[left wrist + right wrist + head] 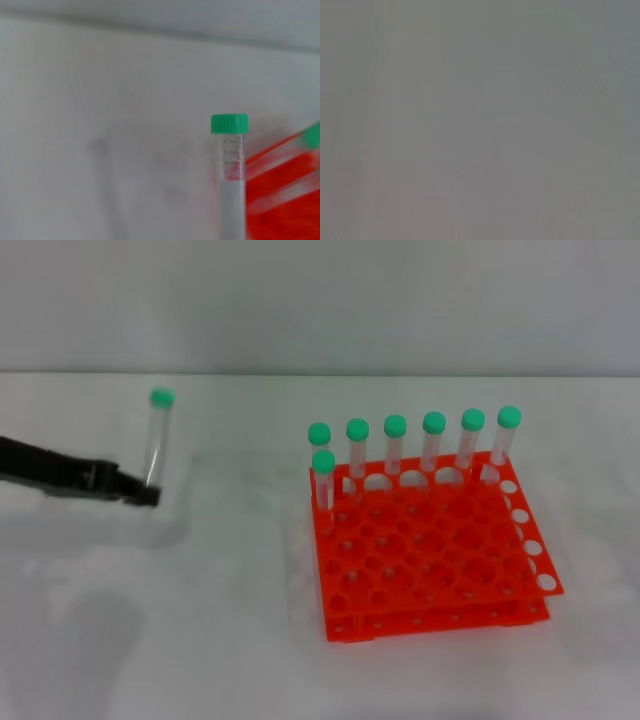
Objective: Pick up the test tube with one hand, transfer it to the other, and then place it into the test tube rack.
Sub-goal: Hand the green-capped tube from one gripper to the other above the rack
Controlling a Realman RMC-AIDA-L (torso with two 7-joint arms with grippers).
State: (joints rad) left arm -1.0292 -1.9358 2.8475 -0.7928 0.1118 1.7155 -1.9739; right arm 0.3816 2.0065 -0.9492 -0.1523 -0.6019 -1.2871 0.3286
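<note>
My left gripper (148, 492) reaches in from the left of the head view and is shut on the lower end of a test tube (157, 440), a clear tube with a green cap, held upright above the white table. The tube also shows in the left wrist view (231, 170), cap up. The orange-red test tube rack (430, 550) stands to the right of centre, apart from the held tube; it shows blurred in the left wrist view (285, 200). My right gripper is out of view; the right wrist view shows only plain grey.
Several green-capped tubes (433, 445) stand in the rack's back row, and one more (323, 480) stands at its left edge. The white table (230, 620) runs back to a grey wall (320, 300).
</note>
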